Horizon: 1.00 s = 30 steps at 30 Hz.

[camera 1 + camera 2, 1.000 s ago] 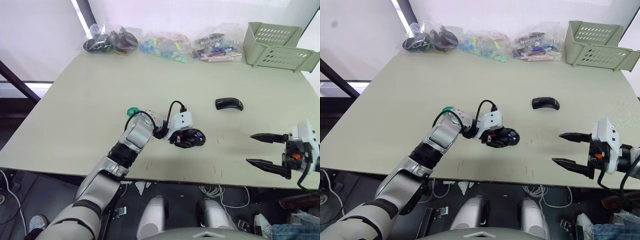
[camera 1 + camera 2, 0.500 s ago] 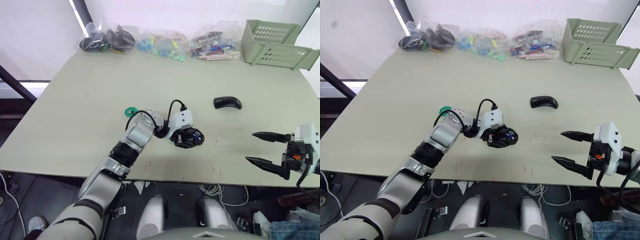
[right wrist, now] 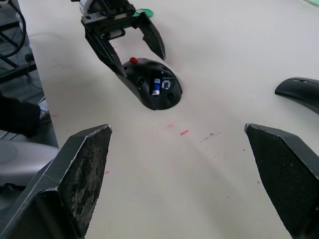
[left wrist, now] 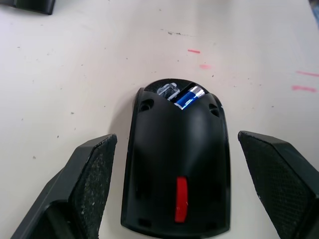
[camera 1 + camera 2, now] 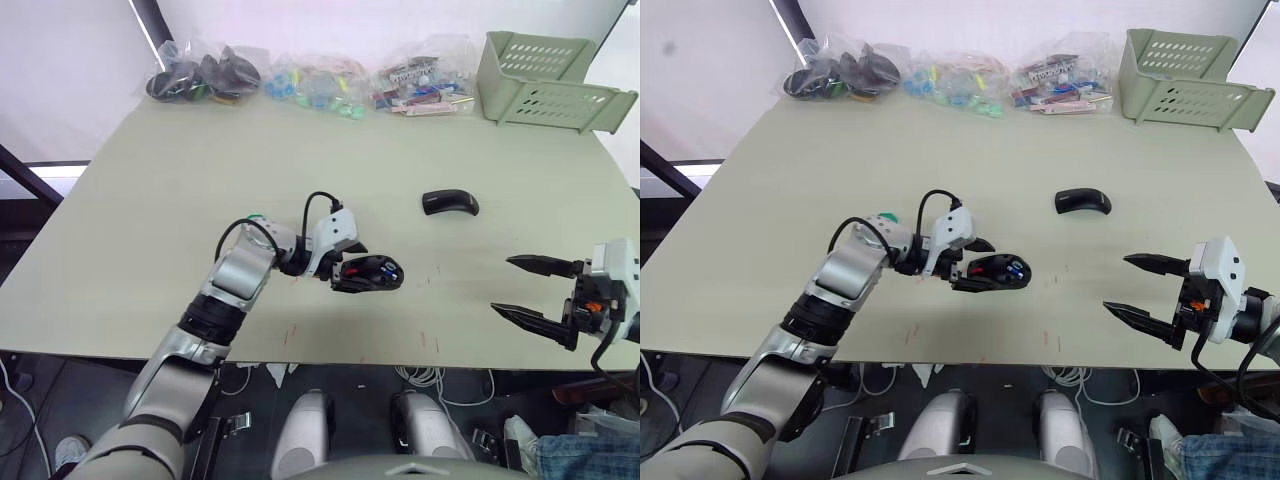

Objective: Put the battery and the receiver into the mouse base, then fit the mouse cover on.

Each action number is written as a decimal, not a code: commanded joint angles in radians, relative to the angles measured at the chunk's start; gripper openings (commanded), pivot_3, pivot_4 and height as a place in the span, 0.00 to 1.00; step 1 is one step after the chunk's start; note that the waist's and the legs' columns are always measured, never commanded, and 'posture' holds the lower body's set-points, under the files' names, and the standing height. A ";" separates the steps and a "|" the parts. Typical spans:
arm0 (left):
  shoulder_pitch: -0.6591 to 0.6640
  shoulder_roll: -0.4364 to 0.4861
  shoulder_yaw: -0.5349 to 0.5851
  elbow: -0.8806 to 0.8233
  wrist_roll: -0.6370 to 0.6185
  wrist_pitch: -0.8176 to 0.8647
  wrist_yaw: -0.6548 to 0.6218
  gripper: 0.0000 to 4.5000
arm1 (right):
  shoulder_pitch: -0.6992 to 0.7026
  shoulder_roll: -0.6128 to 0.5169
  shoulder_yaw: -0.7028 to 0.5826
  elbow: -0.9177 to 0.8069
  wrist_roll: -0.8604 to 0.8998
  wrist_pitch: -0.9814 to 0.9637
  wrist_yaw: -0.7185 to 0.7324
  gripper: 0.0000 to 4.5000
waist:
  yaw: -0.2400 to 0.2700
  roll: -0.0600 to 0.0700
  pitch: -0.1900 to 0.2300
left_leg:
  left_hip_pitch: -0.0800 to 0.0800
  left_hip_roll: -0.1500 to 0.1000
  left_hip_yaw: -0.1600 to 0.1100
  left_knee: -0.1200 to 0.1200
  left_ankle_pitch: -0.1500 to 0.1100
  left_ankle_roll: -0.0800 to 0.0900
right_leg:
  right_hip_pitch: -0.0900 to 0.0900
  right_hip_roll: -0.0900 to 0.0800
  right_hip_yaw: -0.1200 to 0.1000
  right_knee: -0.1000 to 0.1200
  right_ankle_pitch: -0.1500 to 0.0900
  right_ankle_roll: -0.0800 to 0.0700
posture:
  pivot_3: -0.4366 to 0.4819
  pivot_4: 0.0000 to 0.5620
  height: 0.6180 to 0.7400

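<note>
The black mouse base [image 5: 370,272] lies hollow side up on the table's middle. In its hollow sit the blue battery [image 4: 187,97] and, beside it, a small silvery piece [image 4: 168,89]; I cannot tell whether that is the receiver. My left gripper [image 5: 347,268] stands open, its fingers [image 4: 92,184] on either side of the base's rear end and apart from it. The glossy black mouse cover [image 5: 450,203] rests arched side up, farther back and to the right. At the table's front right, my right gripper [image 5: 503,284] is open and holds nothing.
Clear bags of small parts [image 5: 320,80] line the table's far edge. A pale green basket [image 5: 550,92] stands at the back right. A small green piece [image 5: 887,215] lies by my left forearm. Faint red marks [image 5: 430,342] dot the front of the table.
My left gripper, which was closed in over the mouse base, has opened wider and risen a little. The base now lies free on the table. The right gripper has barely moved.
</note>
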<state>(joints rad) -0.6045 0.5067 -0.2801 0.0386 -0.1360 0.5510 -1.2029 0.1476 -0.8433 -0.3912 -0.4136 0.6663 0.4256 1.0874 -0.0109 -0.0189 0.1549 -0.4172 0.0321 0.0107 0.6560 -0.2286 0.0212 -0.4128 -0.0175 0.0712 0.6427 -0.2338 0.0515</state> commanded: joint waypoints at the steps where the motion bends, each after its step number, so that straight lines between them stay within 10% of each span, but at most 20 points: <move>1: 0.074 0.060 0.170 -0.128 -0.115 0.049 0.027 0.92 | -0.029 0.007 0.001 -0.005 0.010 -0.014 -0.006 1.00 | -0.008 -0.001 0.001 | 0.000 0.000 0.000 0.000 0.000 0.000 | 0.000 0.000 0.000 0.000 0.000 0.000 | 0.48 0.27 1.00; 16: 0.389 0.038 0.591 -0.305 -0.200 0.155 0.508 0.92 | -0.174 0.178 0.132 0.108 -0.077 -0.188 -0.044 1.00 | -0.002 -0.002 0.003 | 0.002 0.005 0.003 -0.001 0.000 0.000 | 0.000 -0.001 0.001 0.000 0.000 0.000 | 0.48 0.27 1.00; 25: 0.388 -0.066 0.611 -0.377 -0.168 0.243 0.816 0.92 | -0.207 0.173 0.160 0.149 -0.073 -0.200 0.002 1.00 | 0.000 -0.003 0.004 | 0.003 0.005 0.003 -0.001 0.000 -0.001 | 0.000 0.001 0.001 0.003 0.004 -0.001 | 0.48 0.27 1.00; 30: 0.347 0.026 0.609 -0.298 -0.235 0.245 0.692 0.92 | -0.217 0.127 0.143 0.146 -0.021 -0.142 0.045 1.00 | -0.002 -0.004 0.004 | 0.003 0.004 0.004 0.000 0.000 -0.001 | 0.000 0.001 0.001 0.003 0.005 -0.001 | 0.48 0.27 1.00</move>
<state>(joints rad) -0.2394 0.4791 0.3094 -0.2736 -0.3336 0.8023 -0.4301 -0.0643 -0.6948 -0.2113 -0.2470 0.6045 0.2666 1.1134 -0.0132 -0.0228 0.1593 -0.4140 0.0361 0.0141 0.6555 -0.2285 0.0206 -0.4131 -0.0155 0.0722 0.6453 -0.2292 0.0506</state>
